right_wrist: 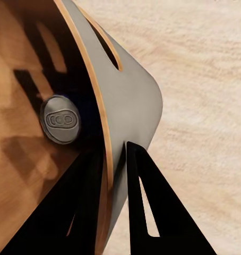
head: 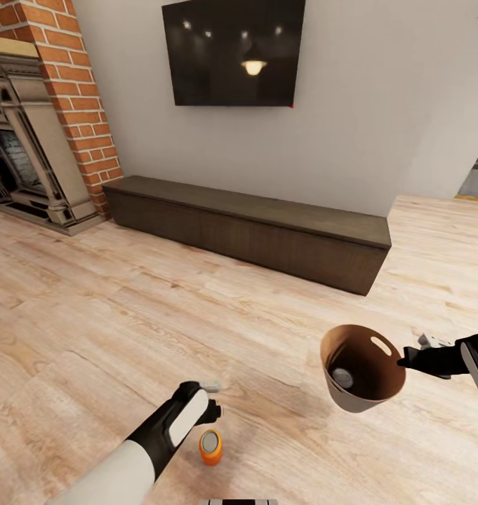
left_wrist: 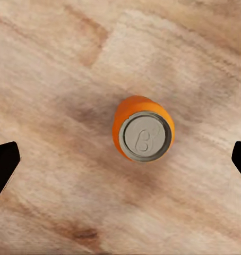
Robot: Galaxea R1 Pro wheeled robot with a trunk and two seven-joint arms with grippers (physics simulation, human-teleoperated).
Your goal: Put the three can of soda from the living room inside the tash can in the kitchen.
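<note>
– Where's the can?
– Upright on the floor, right under the left gripper, whose jaws gape wide either side.
– And the pail?
– Off to the can's right, held up by its rim in the right gripper; another can lies inside.

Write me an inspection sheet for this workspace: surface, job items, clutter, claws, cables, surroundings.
Surface: light wood plank floor.
Job's things: one orange soda can upright on the floor; the trash can is lifted and tilted, with a second can inside it, grey top showing. Third can: nothing seen.
Clutter: nothing seen.
Claws: left claw open, above the floor can, its fingers apart on either side in the left wrist view, not touching it. Right claw shut on the trash can's rim.
Cables: nothing seen.
Surroundings: brick fireplace, wall TV, long low dark cabinet.
</note>
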